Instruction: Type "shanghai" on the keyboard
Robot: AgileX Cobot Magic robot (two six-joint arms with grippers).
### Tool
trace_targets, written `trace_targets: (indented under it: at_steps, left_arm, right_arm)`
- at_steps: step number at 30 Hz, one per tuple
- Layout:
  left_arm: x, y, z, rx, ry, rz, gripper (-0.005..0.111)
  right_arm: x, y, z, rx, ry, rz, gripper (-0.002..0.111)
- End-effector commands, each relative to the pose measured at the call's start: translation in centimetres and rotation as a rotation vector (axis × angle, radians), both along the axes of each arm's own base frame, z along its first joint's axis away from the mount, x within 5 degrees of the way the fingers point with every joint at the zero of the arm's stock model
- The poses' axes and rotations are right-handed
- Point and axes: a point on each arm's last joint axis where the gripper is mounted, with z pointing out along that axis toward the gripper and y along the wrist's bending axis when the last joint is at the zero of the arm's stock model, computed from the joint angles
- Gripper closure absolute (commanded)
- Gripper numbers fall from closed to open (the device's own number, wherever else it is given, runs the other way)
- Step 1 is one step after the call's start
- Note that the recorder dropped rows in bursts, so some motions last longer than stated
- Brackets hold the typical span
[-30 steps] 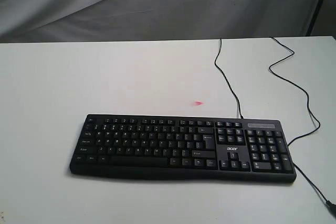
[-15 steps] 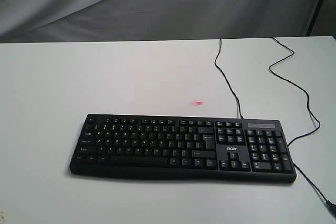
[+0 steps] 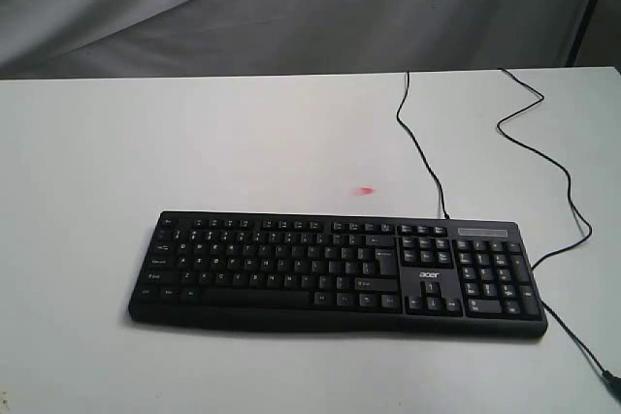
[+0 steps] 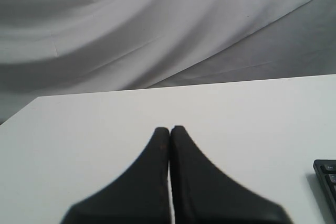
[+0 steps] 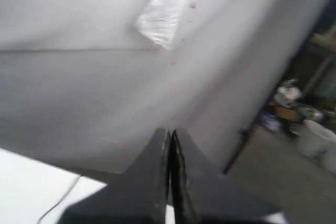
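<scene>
I see my left gripper [image 4: 169, 128] and right gripper [image 5: 170, 131] pinched closed, empty; flat black keyboard [image 3: 335, 273], thin cable [image 3: 419, 147] snaking toward the white worktop's [image 3: 194, 143] far edge.

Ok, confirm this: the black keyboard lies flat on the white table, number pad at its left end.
Wrong end. The exterior view shows the keyboard flat on the white table, with its number pad at the right end.

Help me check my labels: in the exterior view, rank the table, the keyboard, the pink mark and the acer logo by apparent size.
1. table, which fills most of the view.
2. keyboard.
3. pink mark and acer logo: both are tiny and look alike, so I won't rank them against each other.
</scene>
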Motion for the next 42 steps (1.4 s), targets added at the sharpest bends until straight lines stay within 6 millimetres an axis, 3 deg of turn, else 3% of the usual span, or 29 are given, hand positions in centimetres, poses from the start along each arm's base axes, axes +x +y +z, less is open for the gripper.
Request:
trace_targets:
  at_steps: [1,9,18,27,36,42]
  left_arm:
    - [0.0,0.0,-0.1,-0.004,0.003,-0.004,0.106]
    - [0.0,0.0,-0.1,-0.004,0.003,-0.004,0.106]
    - [0.0,0.0,-0.1,-0.004,0.003,-0.004,0.106]
    - [0.0,0.0,-0.1,-0.004,0.003,-0.004,0.106]
    - [0.0,0.0,-0.1,-0.004,0.003,-0.004,0.106]
    - [0.0,0.0,-0.1,-0.004,0.003,-0.004,0.106]
  right_arm:
    - [1.2,2.2,0.3,0.006,0.08,0.261,0.108]
    - [2.1,4.7,-0.6,-0.003,0.102,0.557,0.108]
    - [4.4,6.4,-4.3,-0.014,0.253,0.792,0.108]
    - [7.3,8.4,-8.2,0.106,0.302,1.019,0.108]
    - [9.6,13.5,-13.6,0.078,0.418,1.174,0.108]
    - [10.2,16.9,-15.5,0.046,0.425,1.192,0.108]
